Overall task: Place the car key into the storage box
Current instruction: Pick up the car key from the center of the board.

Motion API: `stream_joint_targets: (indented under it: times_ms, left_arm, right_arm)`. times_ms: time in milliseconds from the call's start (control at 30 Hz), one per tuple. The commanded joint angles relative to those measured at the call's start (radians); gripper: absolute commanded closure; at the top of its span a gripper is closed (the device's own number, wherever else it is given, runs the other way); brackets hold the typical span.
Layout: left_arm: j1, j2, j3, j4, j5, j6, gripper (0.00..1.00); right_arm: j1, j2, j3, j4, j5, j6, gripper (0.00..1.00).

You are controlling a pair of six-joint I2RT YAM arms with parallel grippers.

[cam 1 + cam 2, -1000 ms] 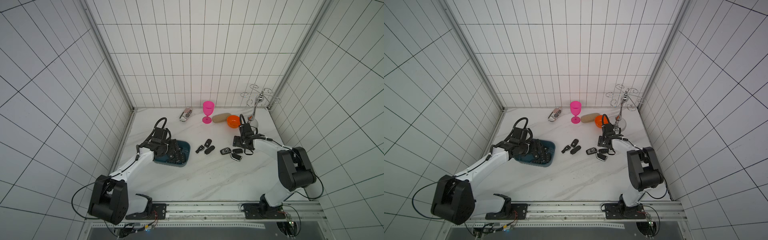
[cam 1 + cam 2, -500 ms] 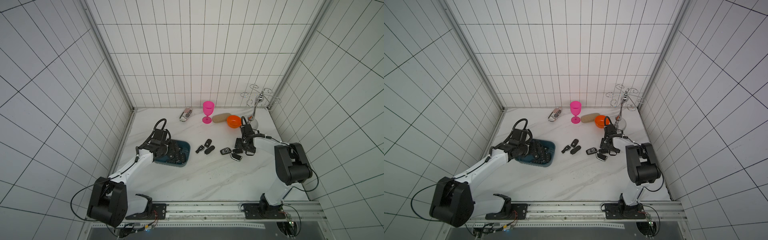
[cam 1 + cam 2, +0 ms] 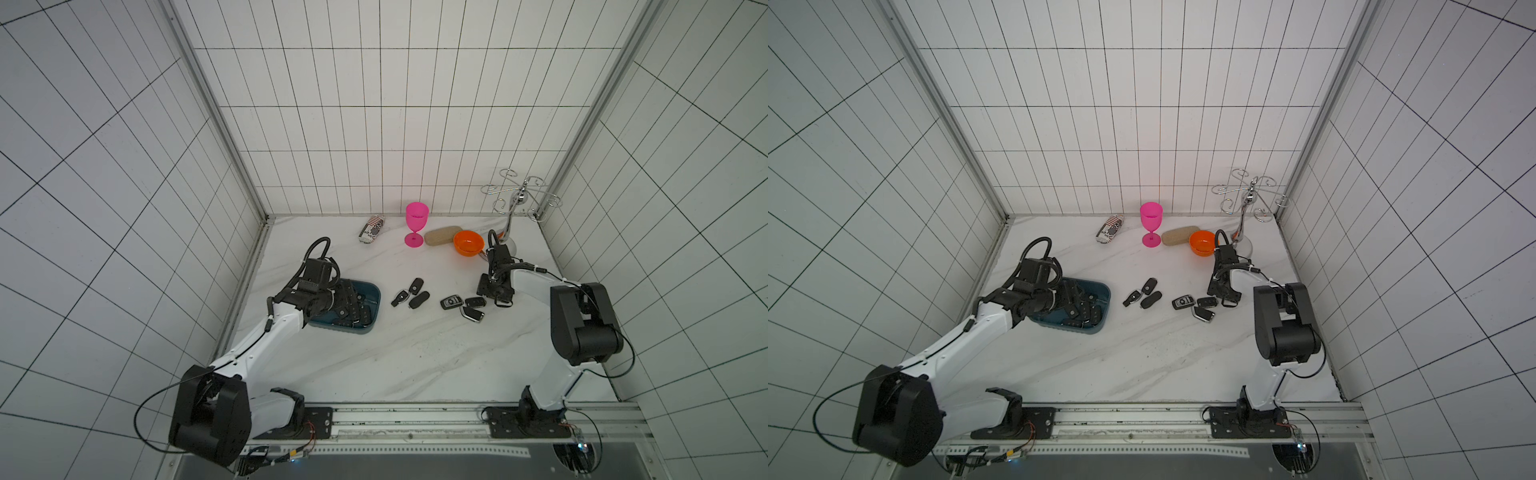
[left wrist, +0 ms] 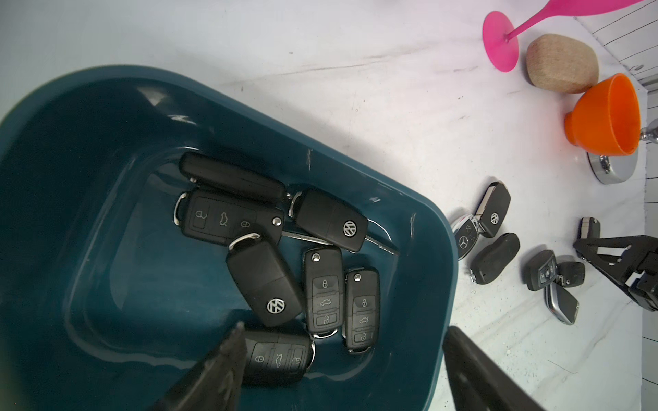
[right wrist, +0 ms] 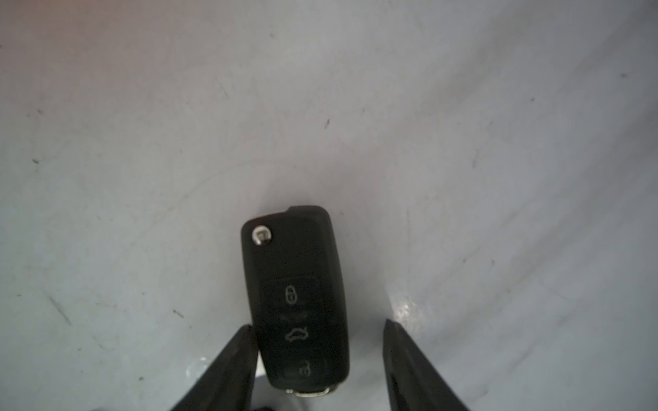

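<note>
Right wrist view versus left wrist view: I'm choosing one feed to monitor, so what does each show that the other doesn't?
Right wrist only: a close view of the car key, buttons up, inside the open right gripper. Left wrist only: the storage box holding fobs, the pink goblet and the orange bowl. Both: the white tabletop, the car key and the right gripper.

We record that the right hand has swung down over the counter and narrowed about a black three-button plastic key fob. One finger now touches its side; the opposite one stands clear.
</note>
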Motion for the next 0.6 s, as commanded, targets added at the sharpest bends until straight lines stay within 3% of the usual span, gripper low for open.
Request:
stream_joint_targets:
  times_ms: [0, 100, 267, 567]
  left_arm:
    - [-0.003, -0.020, -0.010, 0.015, 0.005, -0.005, 0.16]
    - [-0.003, -0.024, -0.019, 0.017, 0.008, -0.009, 0.16]
    - [-0.003, -0.018, -0.029, 0.025, 0.032, -0.013, 0.16]
    - [-0.006, -0.013, 0.000, 0.041, 0.135, 0.000, 0.16]
  right_arm:
    - [-0.005, 0.040, 0.025, -0.022, -0.057, 0.000, 0.50]
    - [-0.005, 0.040, 0.027, -0.020, -0.062, -0.002, 0.52]
    - [-0.002, 0.035, 0.021, -0.014, -0.066, -0.010, 0.66]
    - [0.007, -0.031, -0.031, 0.027, -0.057, -0.027, 0.72]
